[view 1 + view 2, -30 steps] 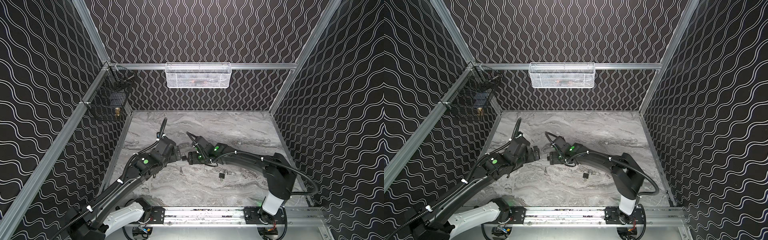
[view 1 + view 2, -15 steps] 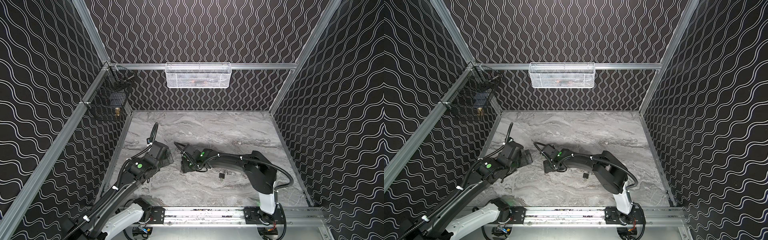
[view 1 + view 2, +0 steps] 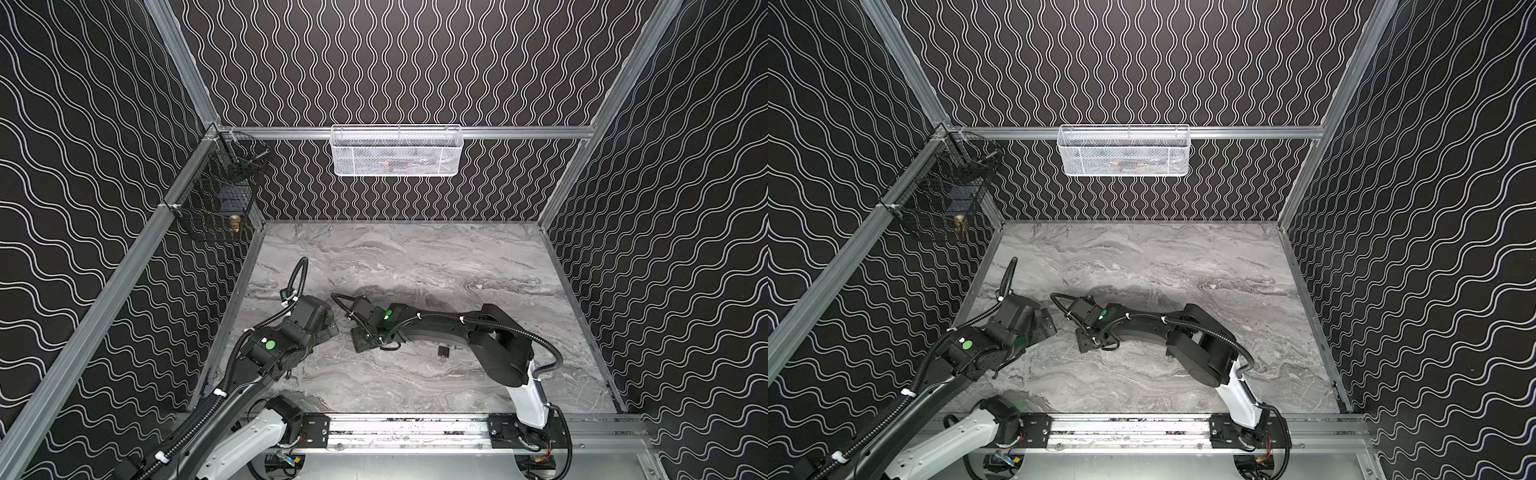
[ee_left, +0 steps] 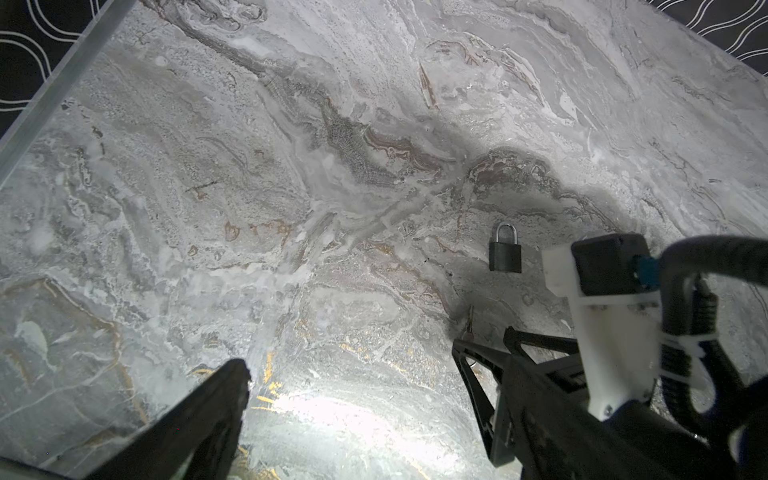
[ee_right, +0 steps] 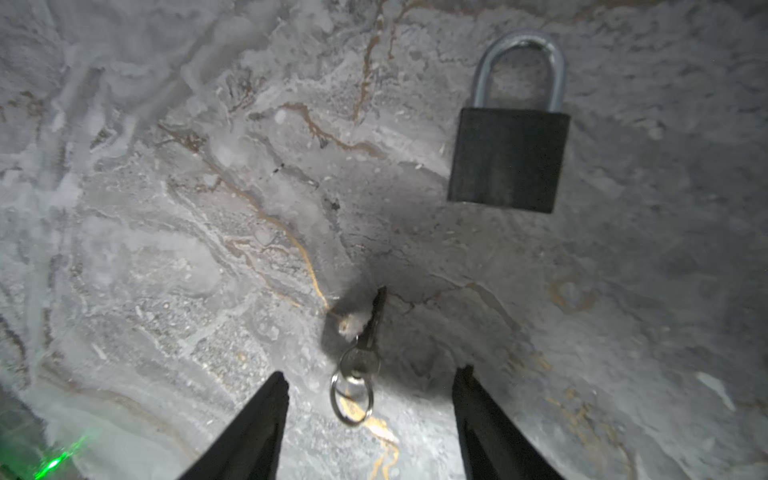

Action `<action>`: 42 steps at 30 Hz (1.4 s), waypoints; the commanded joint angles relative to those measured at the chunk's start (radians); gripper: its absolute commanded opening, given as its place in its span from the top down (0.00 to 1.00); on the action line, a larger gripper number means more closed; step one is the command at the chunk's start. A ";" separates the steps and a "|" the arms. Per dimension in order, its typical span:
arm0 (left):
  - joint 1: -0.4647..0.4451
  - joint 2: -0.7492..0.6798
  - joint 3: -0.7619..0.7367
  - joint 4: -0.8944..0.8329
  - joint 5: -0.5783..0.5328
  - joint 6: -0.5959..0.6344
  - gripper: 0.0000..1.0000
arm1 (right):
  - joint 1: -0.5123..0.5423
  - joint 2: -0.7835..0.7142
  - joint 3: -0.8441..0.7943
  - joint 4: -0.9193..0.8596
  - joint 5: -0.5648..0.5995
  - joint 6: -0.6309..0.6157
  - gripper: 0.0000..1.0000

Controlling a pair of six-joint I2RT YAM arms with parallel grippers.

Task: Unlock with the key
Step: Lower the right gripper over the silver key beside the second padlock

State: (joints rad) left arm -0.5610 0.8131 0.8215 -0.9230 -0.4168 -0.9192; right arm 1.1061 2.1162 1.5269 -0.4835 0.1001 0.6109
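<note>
A black padlock [image 5: 509,160] with a silver shackle lies flat on the marble table [image 5: 166,187]. It also shows as the padlock [image 4: 505,257] in the left wrist view. The small key [image 5: 365,345] on its split ring lies just short of the lock, seen as a thin sliver, the key [image 4: 469,318]. My right gripper [image 5: 370,395] is low over the table and open, the ring between its fingertips, touching neither. In both top views the right gripper [image 3: 362,343] [image 3: 1086,343] hides the key. My left gripper [image 3: 329,328] [image 4: 374,374] stands wide open and empty, close beside it.
A white mesh basket [image 3: 397,151] hangs on the back rail. A black wire basket [image 3: 216,199] hangs in the far left corner. Patterned walls close three sides, and the arms' metal rail [image 3: 415,428] runs along the front. The two grippers nearly touch at mid-table.
My right arm has swung left and down over the key, and its jaws have narrowed. My left arm has pulled back toward the left wall, still wide open.
</note>
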 commanded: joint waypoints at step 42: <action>0.001 -0.085 -0.041 -0.020 0.065 -0.146 0.02 | -0.045 -0.098 -0.060 -0.127 -0.038 -0.339 0.41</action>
State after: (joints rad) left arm -0.5610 0.7322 0.7807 -0.9379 -0.3687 -1.0500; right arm 1.0710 2.0140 1.4628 -0.6243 0.0868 0.3347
